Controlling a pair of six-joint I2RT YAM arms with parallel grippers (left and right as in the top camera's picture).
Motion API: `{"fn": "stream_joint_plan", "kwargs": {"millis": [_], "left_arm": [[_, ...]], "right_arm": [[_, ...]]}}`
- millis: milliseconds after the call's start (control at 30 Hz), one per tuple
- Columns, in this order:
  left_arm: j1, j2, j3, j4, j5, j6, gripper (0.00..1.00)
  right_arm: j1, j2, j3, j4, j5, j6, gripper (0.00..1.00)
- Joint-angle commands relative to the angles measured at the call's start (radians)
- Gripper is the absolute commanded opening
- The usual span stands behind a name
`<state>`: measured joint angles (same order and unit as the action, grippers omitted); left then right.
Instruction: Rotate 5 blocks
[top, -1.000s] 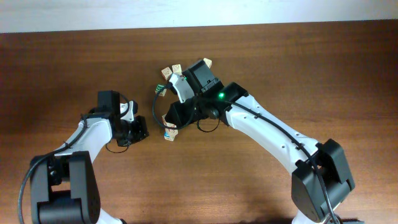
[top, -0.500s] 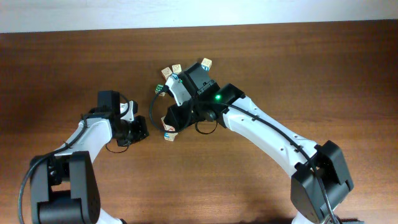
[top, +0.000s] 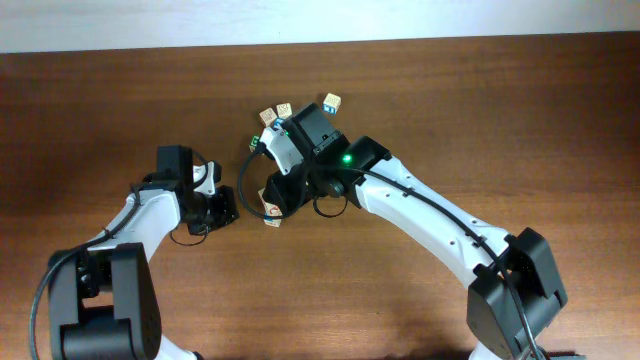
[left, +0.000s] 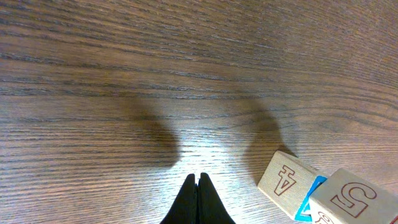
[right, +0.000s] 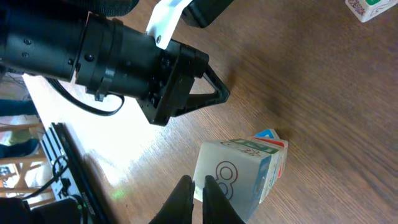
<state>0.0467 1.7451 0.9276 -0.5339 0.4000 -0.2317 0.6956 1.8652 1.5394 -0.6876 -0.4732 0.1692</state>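
Left end effector closed, low over table. Right end effector closed too, just beside 8-marked block.

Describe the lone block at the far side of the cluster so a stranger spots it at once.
Overhead, follow the white right arm in from the lower right across the brown table. Just beyond its black wrist, toward the far edge, sits a small pale block. Unlike the two blocks close together further left, it stands alone and carries a bluish mark.
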Motion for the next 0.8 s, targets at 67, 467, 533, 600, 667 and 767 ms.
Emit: {"fn": "stream_joint_plan", "kwargs": {"millis": [67, 467, 533, 600, 667, 767], "left_arm": [[0.004, 0.0, 0.008, 0.002, -0.008, 0.002, 0.0], [0.004, 0.0, 0.008, 0.002, -0.02, 0.002, 0.0], [0.004, 0.0, 0.008, 0.002, -0.02, 0.002, 0.0], [0.004, 0.0, 0.008, 0.002, -0.02, 0.002, 0.0], [0.004, 0.0, 0.008, 0.002, -0.02, 0.002, 0.0], [0.004, 0.0, 0.008, 0.002, -0.023, 0.002, 0.0]], "right_arm": [[0.007, 0.032, 0.015, -0.039, 0.093, -0.058, 0.09], [0.026, 0.032, 0.064, -0.075, 0.093, -0.069, 0.09], [0.032, 0.032, 0.064, -0.074, 0.093, -0.069, 0.09], [0.032, 0.032, 0.066, -0.076, 0.093, -0.069, 0.09], [0.032, 0.032, 0.071, -0.078, 0.093, -0.069, 0.09], [0.032, 0.032, 0.085, -0.09, 0.093, -0.069, 0.09]]}}
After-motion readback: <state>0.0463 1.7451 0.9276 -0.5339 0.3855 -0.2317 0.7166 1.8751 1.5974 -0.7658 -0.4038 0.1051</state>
